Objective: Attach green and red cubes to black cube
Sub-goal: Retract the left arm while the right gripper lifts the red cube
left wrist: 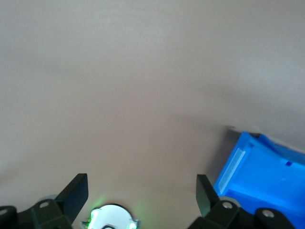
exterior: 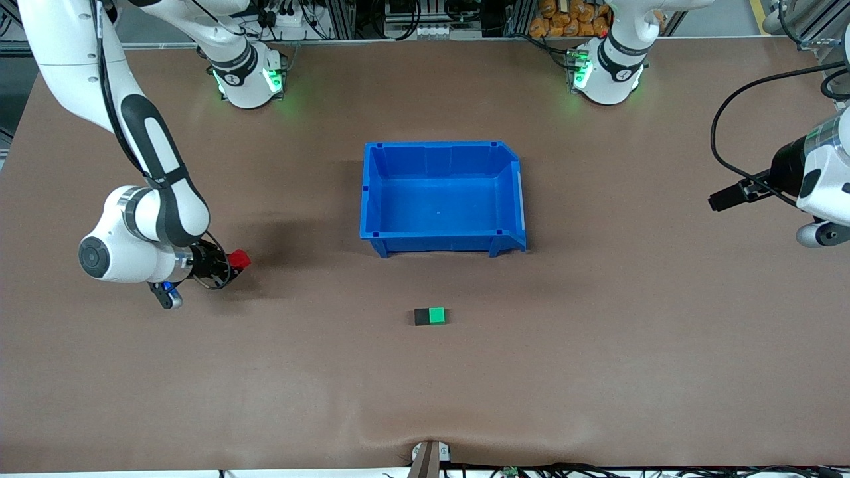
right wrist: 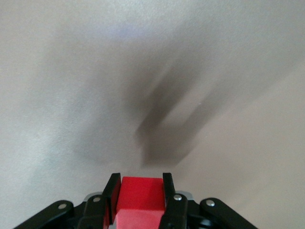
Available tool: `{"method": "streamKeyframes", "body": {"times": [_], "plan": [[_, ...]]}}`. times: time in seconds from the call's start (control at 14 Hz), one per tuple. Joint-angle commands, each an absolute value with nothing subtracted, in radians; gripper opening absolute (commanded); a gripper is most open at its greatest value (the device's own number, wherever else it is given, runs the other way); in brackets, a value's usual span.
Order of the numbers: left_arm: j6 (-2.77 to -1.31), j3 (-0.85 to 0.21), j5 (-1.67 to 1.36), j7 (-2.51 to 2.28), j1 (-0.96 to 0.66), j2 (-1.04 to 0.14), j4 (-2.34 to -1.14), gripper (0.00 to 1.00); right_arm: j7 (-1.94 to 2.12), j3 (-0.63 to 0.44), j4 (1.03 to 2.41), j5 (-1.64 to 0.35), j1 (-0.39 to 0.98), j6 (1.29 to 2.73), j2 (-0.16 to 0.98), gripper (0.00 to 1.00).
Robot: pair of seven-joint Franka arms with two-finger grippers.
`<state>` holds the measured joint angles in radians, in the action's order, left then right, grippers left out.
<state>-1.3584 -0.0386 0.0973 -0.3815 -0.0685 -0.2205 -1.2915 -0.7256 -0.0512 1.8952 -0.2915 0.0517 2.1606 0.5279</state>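
A bare brown table (exterior: 597,372) carries a blue bin (exterior: 441,154); equipment racks line its base edge; the right gripper (exterior: 236,260), over the table toward the right arm's end, clamps the bright red cube (exterior: 239,258); well apart from it, the green cube (exterior: 436,315) sits touching the matte black cube (exterior: 422,317), nearer the front camera than the bin; the left gripper (left wrist: 142,188) waits spread wide over bare table beside the bin.

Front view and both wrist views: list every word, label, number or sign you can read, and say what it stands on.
No readable text in any view.
Blue bin: no label.
Red cube, green cube, black cube: plain faces.
Arm bases: small dark marks, too small to read.
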Motion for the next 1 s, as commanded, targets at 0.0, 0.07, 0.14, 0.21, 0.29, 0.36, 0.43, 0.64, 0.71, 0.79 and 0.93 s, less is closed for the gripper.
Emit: {"method": "streamKeyframes", "body": {"times": [0.0, 0.07, 0.14, 0.21, 0.29, 0.36, 0.43, 0.64, 0.71, 0.79, 0.93], "plan": [[-1.368, -0.046, 0.12, -0.318, -0.048, -0.175, -1.338, 1.0, -0.793, -0.054, 1.884, -0.304, 0.08, 2.157, 0.522, 0.0], [-1.368, -0.046, 0.12, -0.286, -0.046, -0.172, -1.338, 1.0, -0.813, -0.054, 1.879, -0.304, 0.086, 2.157, 0.522, 0.0], [-1.373, -0.048, 0.118, -0.264, -0.031, -0.166, -1.338, 1.0, -0.842, -0.054, 1.876, -0.304, 0.095, 2.157, 0.522, 0.0], [-1.381, -0.048, 0.111, -0.253, -0.023, -0.161, -1.338, 1.0, -0.883, -0.054, 1.867, -0.304, 0.104, 2.157, 0.523, 0.0], [-1.388, -0.048, 0.109, -0.247, -0.023, -0.157, -1.338, 1.0, -0.915, -0.054, 1.861, -0.304, 0.115, 2.157, 0.526, 0.0], [-1.388, -0.048, 0.109, -0.236, -0.023, -0.155, -1.338, 1.0, -0.939, -0.054, 1.856, -0.304, 0.126, 2.157, 0.526, 0.0], [-1.388, -0.048, 0.109, -0.232, -0.021, -0.152, -1.338, 1.0, -0.957, -0.054, 1.849, -0.304, 0.129, 2.157, 0.529, 0.0], [-1.411, -0.048, 0.104, -0.23, -0.021, -0.146, -1.338, 1.0, -0.977, -0.054, 1.838, -0.305, 0.137, 2.158, 0.537, 0.0], [-1.422, -0.048, 0.103, -0.229, -0.021, -0.146, -1.336, 1.0, -0.994, -0.054, 1.833, -0.308, 0.137, 2.158, 0.538, 0.0], [-1.437, -0.048, 0.098, -0.229, -0.021, -0.147, -1.335, 1.0, -1.003, -0.052, 1.826, -0.316, 0.137, 2.158, 0.543, 0.0], [-1.442, -0.049, 0.097, -0.229, -0.026, -0.15, -1.33, 1.0, -1.012, -0.054, 1.813, -0.353, 0.15, 2.158, 0.554, 0.0]]}}
